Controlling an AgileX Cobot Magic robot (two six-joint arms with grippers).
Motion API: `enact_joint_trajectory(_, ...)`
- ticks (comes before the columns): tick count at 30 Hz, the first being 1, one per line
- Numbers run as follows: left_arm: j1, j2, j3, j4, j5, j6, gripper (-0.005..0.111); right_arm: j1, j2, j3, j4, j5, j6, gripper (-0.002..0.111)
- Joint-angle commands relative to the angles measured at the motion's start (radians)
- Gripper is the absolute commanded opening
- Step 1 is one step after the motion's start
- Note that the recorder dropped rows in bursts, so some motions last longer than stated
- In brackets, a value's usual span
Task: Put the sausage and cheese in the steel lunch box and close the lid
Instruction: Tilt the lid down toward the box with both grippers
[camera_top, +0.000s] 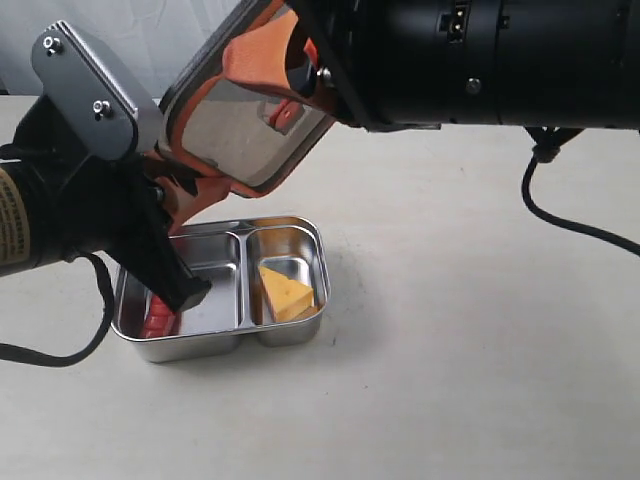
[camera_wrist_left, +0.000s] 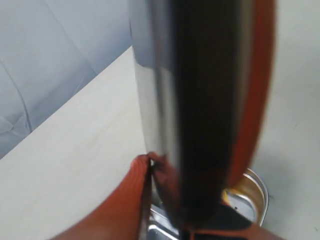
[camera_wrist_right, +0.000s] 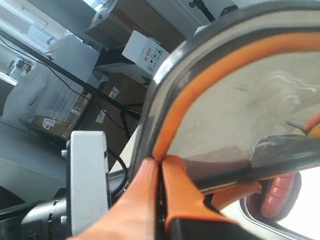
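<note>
Pale table (camera_top: 480, 380) bearing the shiny two-compartment steel lunch box (camera_top: 322, 262), glossy red sausage (camera_top: 157, 318) and yellow cheese wedge (camera_top: 285, 292) in separate compartments; above, your left claw (camera_top: 183, 183) and right claw (camera_wrist_right: 160, 175) both clench the dark orange-sealed lid (camera_top: 240, 130), tilted for lowering.

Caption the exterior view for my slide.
Lid held tilted over the steel lunch box, sausage and cheese already inside.

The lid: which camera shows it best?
The exterior view: the lid shows nearly whole, tilted above the steel lunch box. Left wrist view: a blurred edge-on streak. Right wrist view: one corner between orange fingers.
</note>
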Motion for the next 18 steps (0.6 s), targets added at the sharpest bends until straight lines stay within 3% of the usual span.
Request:
enact_joint_trajectory(1, -0.003, -0.004, -0.009, 0.024, 0.055, -0.009, 0.0, 0.003, -0.002, 0.003, -0.159, 0.026, 0.152, 0.009)
enact_joint_trajectory(6, -0.003, -0.004, -0.009, 0.032, 0.081, -0.009, 0.0, 0.003, -0.002, 0.003, -0.281, 0.045, 0.297, 0.047)
enact_joint_trajectory(8, -0.003, -0.004, -0.009, 0.032, 0.091, -0.009, 0.0, 0.003, -0.002, 0.003, -0.296, 0.057, 0.332, 0.058)
enact_joint_trajectory(14, -0.003, -0.004, -0.009, 0.049, 0.119, -0.011, 0.0, 0.003, -0.002, 0.003, -0.31, 0.071, 0.353, 0.06)
enact_joint_trajectory(18, -0.003, -0.004, -0.009, 0.049, 0.152, -0.011, 0.0, 0.002, -0.002, 0.003, -0.414, 0.043, 0.492, 0.057)
